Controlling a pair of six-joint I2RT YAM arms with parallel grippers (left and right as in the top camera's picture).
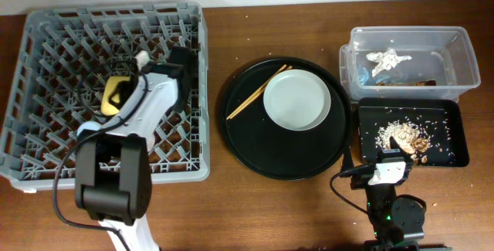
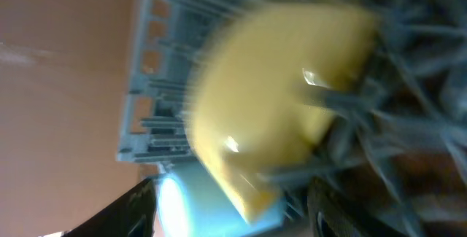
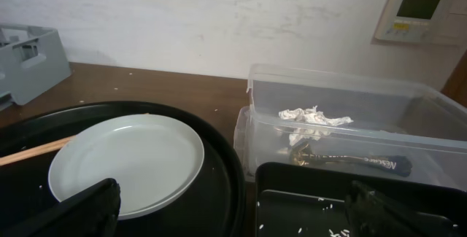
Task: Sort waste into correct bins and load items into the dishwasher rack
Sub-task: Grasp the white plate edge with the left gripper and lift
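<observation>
My left gripper (image 2: 233,219) is low over the grey dishwasher rack (image 1: 46,42), opening near the blue cup (image 2: 197,200) beside the yellow bowl (image 2: 277,98); this view is blurred. The bowl (image 1: 116,95) stands in the rack, partly under my left arm. The pale plate (image 1: 297,100) and wooden chopsticks (image 1: 255,93) lie on the round black tray. White tissue (image 1: 388,59) and the gold-brown wrapper (image 1: 405,83) lie in the clear tub (image 1: 409,31). Food scraps (image 1: 405,137) lie in the shallow black tray (image 1: 455,120). My right gripper (image 3: 233,215) is open and empty at that tray's near edge.
The round black tray (image 1: 255,143) sits mid-table between the rack and the bins. A pale pinkish cup (image 1: 143,56) stands in the rack by my left wrist. Small crumbs dot the brown table (image 1: 231,205). A wall rises behind the tub (image 3: 328,91).
</observation>
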